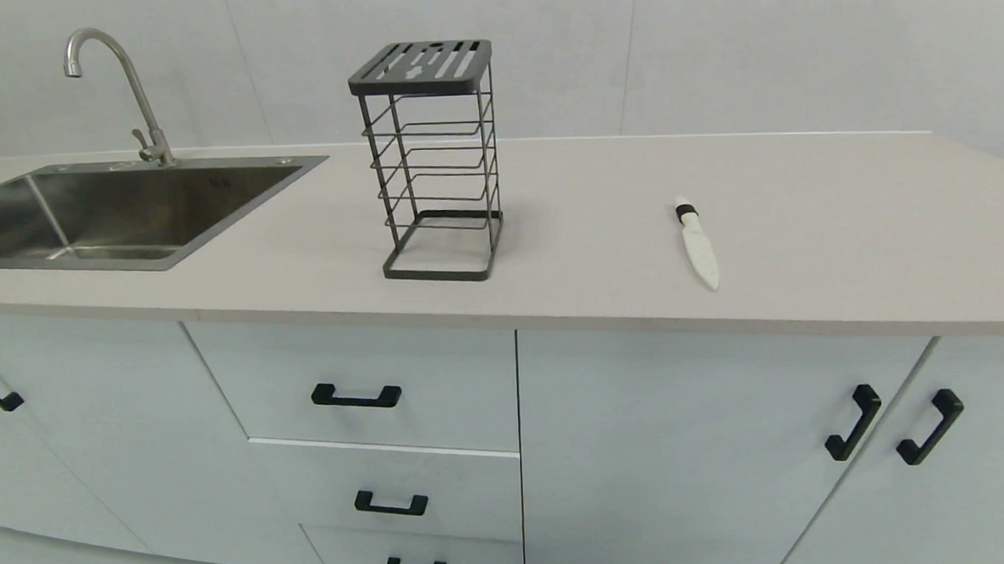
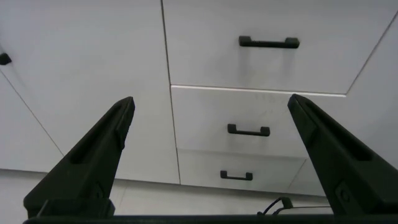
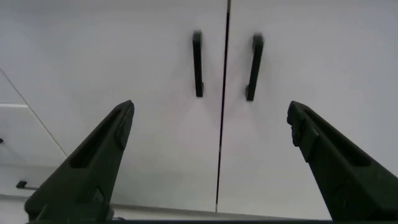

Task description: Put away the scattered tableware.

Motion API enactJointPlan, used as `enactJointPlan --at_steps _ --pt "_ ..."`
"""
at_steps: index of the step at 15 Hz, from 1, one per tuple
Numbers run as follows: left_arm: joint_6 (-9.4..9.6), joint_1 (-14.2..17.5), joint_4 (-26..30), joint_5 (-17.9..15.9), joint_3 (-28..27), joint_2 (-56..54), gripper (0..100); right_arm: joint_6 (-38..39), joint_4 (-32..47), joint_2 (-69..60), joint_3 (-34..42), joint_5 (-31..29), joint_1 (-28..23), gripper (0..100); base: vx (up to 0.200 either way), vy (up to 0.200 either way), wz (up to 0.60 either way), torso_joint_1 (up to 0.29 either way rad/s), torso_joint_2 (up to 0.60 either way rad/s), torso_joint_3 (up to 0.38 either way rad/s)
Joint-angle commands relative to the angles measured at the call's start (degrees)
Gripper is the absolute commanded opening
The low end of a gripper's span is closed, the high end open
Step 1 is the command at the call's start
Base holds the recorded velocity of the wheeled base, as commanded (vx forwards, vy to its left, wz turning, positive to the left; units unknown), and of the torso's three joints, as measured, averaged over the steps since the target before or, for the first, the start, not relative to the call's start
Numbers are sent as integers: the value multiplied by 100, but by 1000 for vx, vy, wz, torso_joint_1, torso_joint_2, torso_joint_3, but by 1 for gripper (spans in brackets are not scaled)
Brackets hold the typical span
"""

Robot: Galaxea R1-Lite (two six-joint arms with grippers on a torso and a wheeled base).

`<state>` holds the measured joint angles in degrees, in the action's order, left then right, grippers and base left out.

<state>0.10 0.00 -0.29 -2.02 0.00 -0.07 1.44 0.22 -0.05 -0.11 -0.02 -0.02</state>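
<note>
On the bench (image 1: 847, 233) a white knife (image 1: 696, 241) lies right of the wire rack (image 1: 433, 162); left claw (image 2: 211, 109) and right claw (image 3: 210, 112) gape wide, empty.

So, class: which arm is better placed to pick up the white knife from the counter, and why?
Right, probably. The knife lies right of the wire rack. The right gripper, fingers open, faces the cabinet doors below that side; the left gripper faces the drawers.

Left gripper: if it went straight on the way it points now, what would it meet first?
Probably the middle drawer front, near its black handle. The open left gripper faces it, but depth is unclear.
</note>
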Motion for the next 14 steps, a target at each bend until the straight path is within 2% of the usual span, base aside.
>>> enactJointPlan --at_steps 1,3,6,10,14 --pt "-10 0 3 9 0 7 100 -3 4 5 -7 2 2 100 0 0 0 237 -491 -207" --pt "-71 0 3 18 0 7 100 6 4 5 2 2 2 100 0 0 0 222 -481 -212" --pt "-62 0 3 27 0 7 100 6 4 5 2 2 2 100 0 0 0 85 -481 -206" --pt "-71 0 3 27 0 7 100 6 4 5 2 2 2 100 0 0 0 377 -484 -234" --pt "-71 0 3 27 0 7 100 6 4 5 2 2 2 100 0 0 0 290 -519 -244"
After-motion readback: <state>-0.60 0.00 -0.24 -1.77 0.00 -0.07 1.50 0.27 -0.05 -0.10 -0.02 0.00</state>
